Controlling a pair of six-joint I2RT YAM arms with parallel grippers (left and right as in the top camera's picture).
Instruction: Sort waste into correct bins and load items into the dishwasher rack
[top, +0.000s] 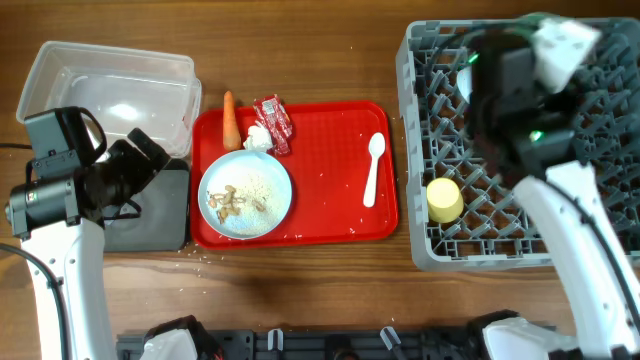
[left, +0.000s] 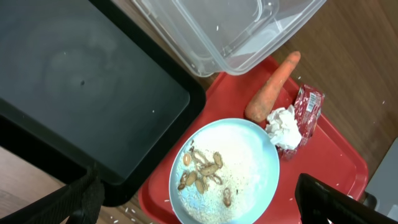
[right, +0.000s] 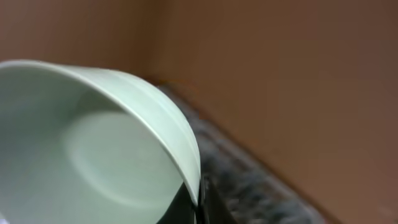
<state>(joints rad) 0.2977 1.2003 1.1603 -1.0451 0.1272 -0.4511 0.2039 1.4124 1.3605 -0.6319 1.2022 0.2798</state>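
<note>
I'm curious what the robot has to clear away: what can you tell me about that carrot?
The carrot is small, orange, whole and tapered, with smooth-looking skin. It lies flat at the far left corner of the red tray, its thin tip poking past the rim near the clear tub. Its thick end is by the plate and the tissue. Whether it touches them is unclear.

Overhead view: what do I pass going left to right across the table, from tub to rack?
From the left: clear tub → carrot → snack wrapper → white spoon → yellow cup, standing in the dishwasher rack.
</note>
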